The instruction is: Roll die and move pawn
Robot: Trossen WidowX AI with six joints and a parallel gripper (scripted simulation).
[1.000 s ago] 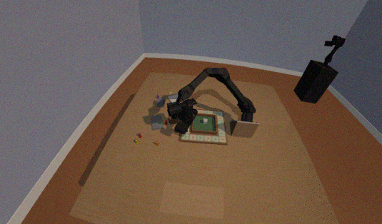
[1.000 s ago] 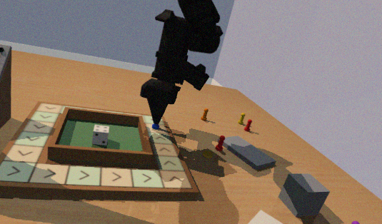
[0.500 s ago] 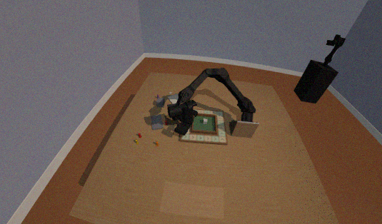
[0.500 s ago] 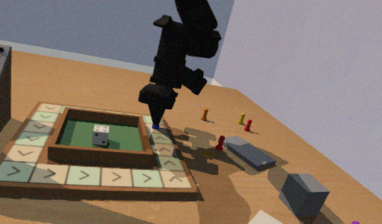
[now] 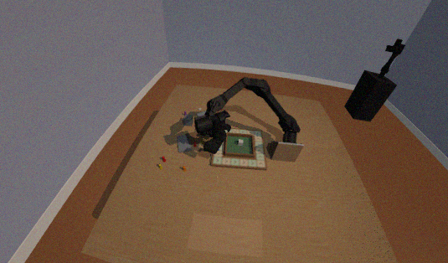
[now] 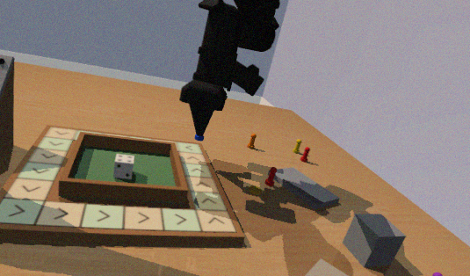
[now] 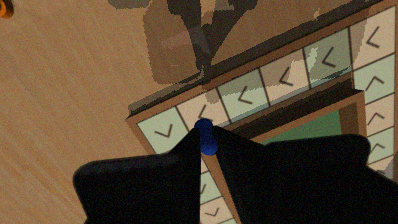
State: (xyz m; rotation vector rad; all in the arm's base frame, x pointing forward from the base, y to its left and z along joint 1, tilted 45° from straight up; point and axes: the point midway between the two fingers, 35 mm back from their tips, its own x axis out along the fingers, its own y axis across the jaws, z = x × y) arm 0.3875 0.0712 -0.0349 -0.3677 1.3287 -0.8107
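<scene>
Wooden worktop [image 6: 121, 101]: white die [image 6: 124, 166] rests in our green tray [image 6: 121, 190]; our tool [image 6: 199, 135] pinches the blue pawn [image 7: 206, 136], lifted; stepping and withdrawal remain.

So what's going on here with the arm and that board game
The die already sits in the green tray, four pips up. The arm's hand is shut on the blue pawn, held by its head over the board at the ring's far corner. It looks lifted off its square, though that is hard to judge. Other pawns and grey blocks lie off to the side.
</scene>
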